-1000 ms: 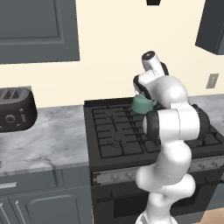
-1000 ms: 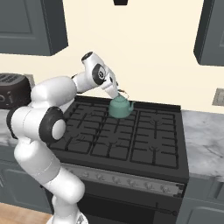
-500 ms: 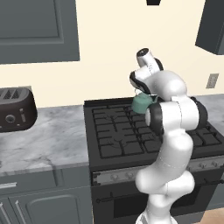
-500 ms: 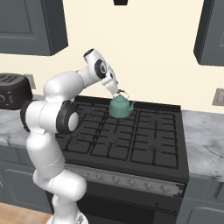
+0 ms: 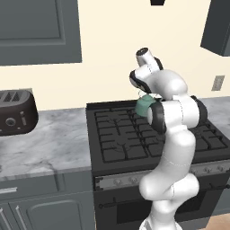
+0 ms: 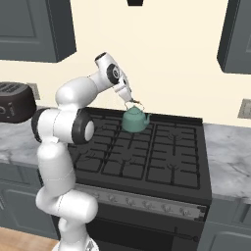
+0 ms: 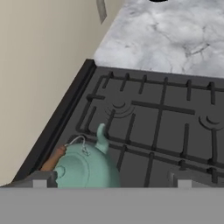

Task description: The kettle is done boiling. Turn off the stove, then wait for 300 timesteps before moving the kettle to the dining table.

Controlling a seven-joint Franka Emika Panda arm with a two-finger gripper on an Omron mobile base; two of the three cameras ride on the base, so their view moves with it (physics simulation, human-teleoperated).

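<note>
The teal kettle (image 6: 135, 119) stands at the rear of the middle grate of the black gas stove (image 6: 147, 152), close to the back wall. In the right base view the gripper (image 6: 129, 98) hangs just above the kettle's wire handle, with no contact visible. In the left base view the arm's elbow covers only the kettle's right part, leaving most of it in sight; this view adds a dark toaster (image 5: 15, 112) on the marble counter (image 5: 49, 143) left of the stove. The hand view shows the kettle (image 7: 85, 166) from above, spout pointing over the grates, with the two fingertips (image 7: 41, 179) spread wide apart, holding nothing. The stove's knob strip (image 6: 147, 203) appears in both base views.
</note>
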